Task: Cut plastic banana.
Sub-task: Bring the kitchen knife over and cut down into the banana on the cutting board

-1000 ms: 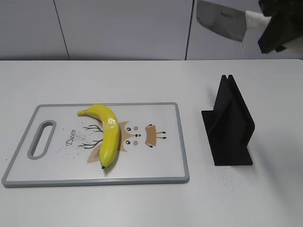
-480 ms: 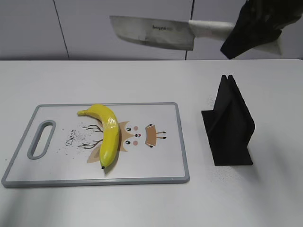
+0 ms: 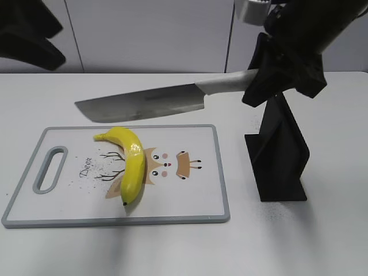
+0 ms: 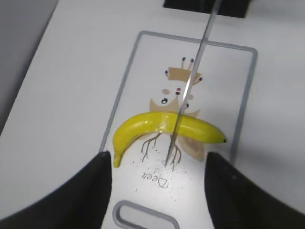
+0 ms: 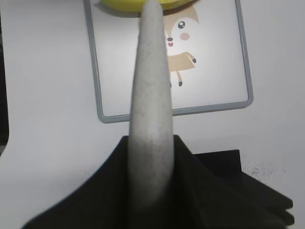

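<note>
One banana is all there is to cut, and going from left to right the scene is plain enough. At far left the left gripper [image 4: 157, 191] hangs high above the handle end of the cutting board [image 3: 190, 215], its fingers [image 4: 71, 200] spread wide apart with nothing between them, looking down at a slant on the work. The plastic banana [image 3: 131, 160] lies on the board's left half, stem toward the back wall and dark tip toward the near edge, its curve resting over the deer print [image 3: 167, 167]. Above and just behind it, the knife [image 3: 144, 106] is held roughly level over the board's far rim, clear of the fruit; from the left wrist view its edge lines up across the banana's middle. Its pale handle runs right into the right gripper [image 3: 270, 77], which is clamped on it beside the black knife stand [image 3: 279, 152]. To do this step well, I would bring the blade straight down across the banana's middle, square to its length. I would keep the blade level so heel and tip meet the fruit together. A glossy, curved fruit will likely roll or skid under slanted pressure, so the free left gripper could steady the stem end, well away from the cut line.
</note>
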`<state>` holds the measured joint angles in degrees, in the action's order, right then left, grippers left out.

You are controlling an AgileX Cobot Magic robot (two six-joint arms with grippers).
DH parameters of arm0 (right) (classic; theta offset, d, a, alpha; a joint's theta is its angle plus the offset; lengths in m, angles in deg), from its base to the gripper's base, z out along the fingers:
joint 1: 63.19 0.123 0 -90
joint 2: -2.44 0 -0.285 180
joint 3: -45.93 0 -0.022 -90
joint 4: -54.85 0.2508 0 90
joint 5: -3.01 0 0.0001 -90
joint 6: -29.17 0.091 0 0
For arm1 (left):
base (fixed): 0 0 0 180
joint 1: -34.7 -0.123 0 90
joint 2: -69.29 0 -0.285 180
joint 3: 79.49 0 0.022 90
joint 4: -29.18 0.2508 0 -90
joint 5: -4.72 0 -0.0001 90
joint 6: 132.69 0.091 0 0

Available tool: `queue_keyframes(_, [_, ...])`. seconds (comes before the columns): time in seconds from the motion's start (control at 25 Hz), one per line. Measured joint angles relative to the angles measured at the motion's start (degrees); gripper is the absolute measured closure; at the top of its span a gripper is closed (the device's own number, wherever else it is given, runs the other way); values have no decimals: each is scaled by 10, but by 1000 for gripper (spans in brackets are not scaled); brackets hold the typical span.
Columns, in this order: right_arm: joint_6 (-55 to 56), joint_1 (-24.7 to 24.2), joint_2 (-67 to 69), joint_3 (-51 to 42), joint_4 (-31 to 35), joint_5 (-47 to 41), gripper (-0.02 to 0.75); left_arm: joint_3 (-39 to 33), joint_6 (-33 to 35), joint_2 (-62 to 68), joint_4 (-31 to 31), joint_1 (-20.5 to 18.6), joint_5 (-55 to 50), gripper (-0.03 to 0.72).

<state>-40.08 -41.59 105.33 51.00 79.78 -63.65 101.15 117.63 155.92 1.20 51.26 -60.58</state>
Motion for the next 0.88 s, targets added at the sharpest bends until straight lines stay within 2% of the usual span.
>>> queue_keyframes(0.12, [-41,19,15,5,2,0,575,3,41,25,0,39,-14,97])
queue_keyframes(0.24, [-54,27,34,23,9,1,575,3,50,46,6,64,-23,97])
queue_keyframes(0.6, [-58,28,43,45,46,39,575,3,54,88,65,68,-24,113])
queue_keyframes(0.88, [-61,28,43,45,51,40,575,3,54,107,81,68,2,298])
